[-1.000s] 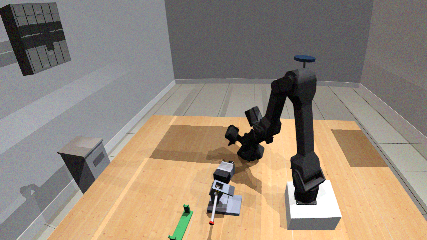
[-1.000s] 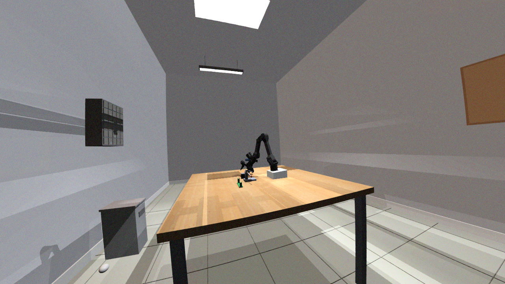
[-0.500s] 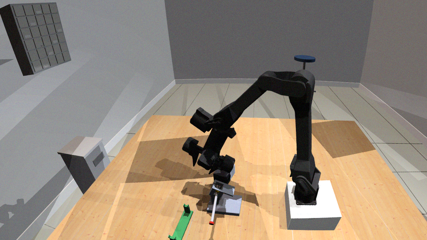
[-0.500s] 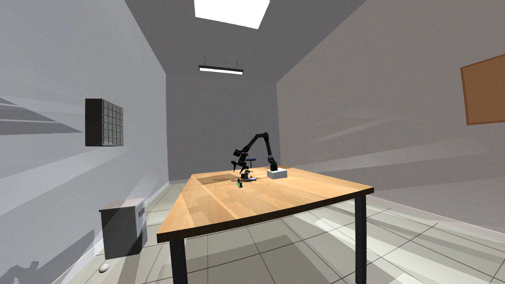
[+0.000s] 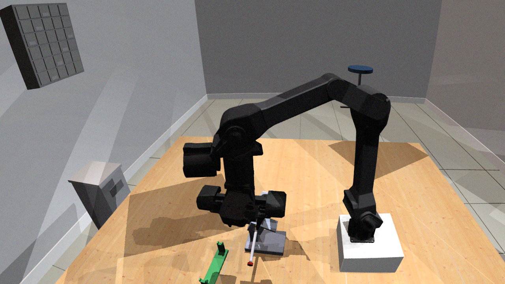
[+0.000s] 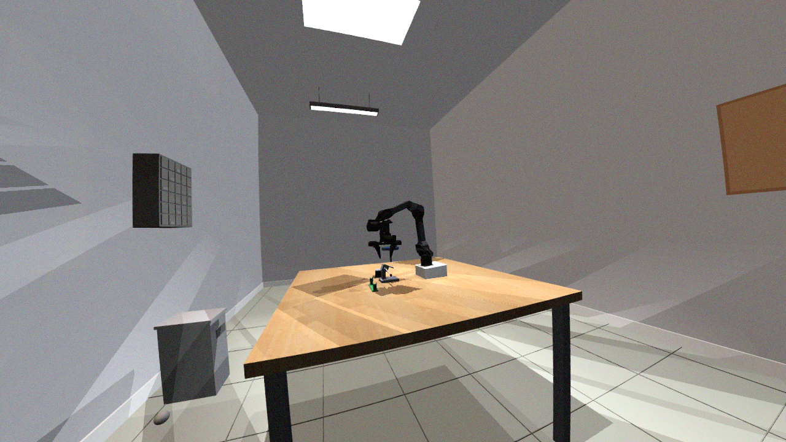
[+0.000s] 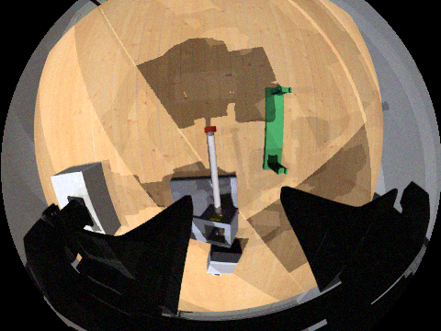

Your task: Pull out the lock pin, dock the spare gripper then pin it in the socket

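The grey mount (image 5: 272,244) (image 7: 184,189) (image 6: 387,277) stands on the table. Its lock pin (image 5: 252,245) (image 7: 213,168), white with a red head, is stuck through the socket (image 7: 219,221) and points toward the table's front edge. The spare gripper (image 7: 224,257), a dark block with a grey end, lies just behind the mount; in the top view my wrist hides it. My gripper (image 5: 251,226) (image 6: 385,253) (image 7: 238,198) hangs above the mount, pointing down, open and empty.
A green cradle (image 5: 216,263) (image 7: 275,129) (image 6: 373,284) lies left of the pin. My arm's white pedestal (image 5: 370,254) (image 7: 76,187) (image 6: 430,269) stands to the right. A grey cabinet (image 5: 100,190) (image 6: 192,352) and a blue stool (image 5: 360,69) stand on the floor.
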`<action>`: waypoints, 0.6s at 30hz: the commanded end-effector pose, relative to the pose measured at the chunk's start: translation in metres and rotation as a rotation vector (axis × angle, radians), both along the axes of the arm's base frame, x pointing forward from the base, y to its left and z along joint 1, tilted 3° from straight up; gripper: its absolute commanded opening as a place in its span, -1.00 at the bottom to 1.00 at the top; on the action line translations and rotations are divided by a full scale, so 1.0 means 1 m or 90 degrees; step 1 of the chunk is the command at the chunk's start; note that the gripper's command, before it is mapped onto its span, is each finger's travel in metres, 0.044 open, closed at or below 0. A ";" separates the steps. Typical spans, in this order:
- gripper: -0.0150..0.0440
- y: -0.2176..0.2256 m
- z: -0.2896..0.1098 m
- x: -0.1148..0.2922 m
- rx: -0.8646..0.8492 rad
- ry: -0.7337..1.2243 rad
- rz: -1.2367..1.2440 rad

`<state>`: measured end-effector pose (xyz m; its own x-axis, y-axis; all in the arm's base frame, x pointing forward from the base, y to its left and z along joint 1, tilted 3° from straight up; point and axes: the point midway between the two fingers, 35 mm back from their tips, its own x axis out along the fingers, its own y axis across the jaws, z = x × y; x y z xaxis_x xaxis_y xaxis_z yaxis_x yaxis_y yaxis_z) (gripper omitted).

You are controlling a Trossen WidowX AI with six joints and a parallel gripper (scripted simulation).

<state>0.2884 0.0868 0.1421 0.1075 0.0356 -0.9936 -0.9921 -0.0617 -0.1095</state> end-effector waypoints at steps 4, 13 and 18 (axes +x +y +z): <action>0.53 0.010 0.015 -0.015 -0.021 0.016 0.001; 0.53 0.021 -0.052 -0.012 -0.021 0.016 0.001; 0.53 0.020 -0.057 -0.012 -0.021 0.016 0.001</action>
